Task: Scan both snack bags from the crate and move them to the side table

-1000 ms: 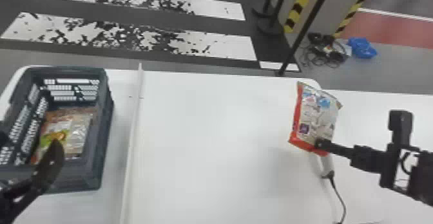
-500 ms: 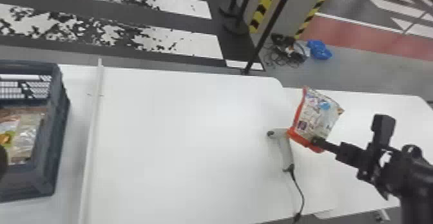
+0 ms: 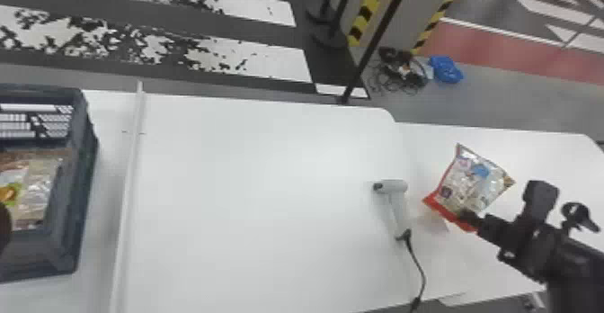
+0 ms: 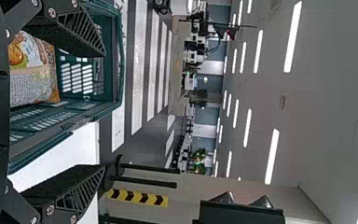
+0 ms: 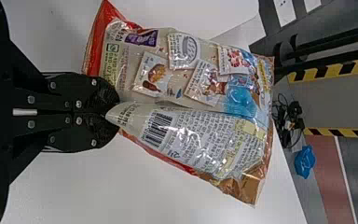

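Observation:
At the right of the head view, my right gripper (image 3: 467,220) is shut on the lower edge of a red-edged snack bag (image 3: 474,181), which is over the side table (image 3: 557,154). In the right wrist view the right gripper (image 5: 114,112) pinches the bag (image 5: 191,84), its barcode facing the camera. Another snack bag (image 3: 33,195) lies inside the dark crate (image 3: 85,154) at the far left. My left gripper (image 4: 103,112) stands open by the crate (image 4: 116,88), and the bag (image 4: 32,70) in it shows beyond the fingers.
A grey handheld scanner (image 3: 397,204) with a black cable lies on the main table (image 3: 260,199) near its right end. A raised white strip (image 3: 128,199) runs between crate and scanner. Black posts (image 3: 377,38) stand behind the tables.
The head view has swung to the right. My right gripper has carried the bag rightward, from above the scanner to past it, over the side table. The bag has tilted.

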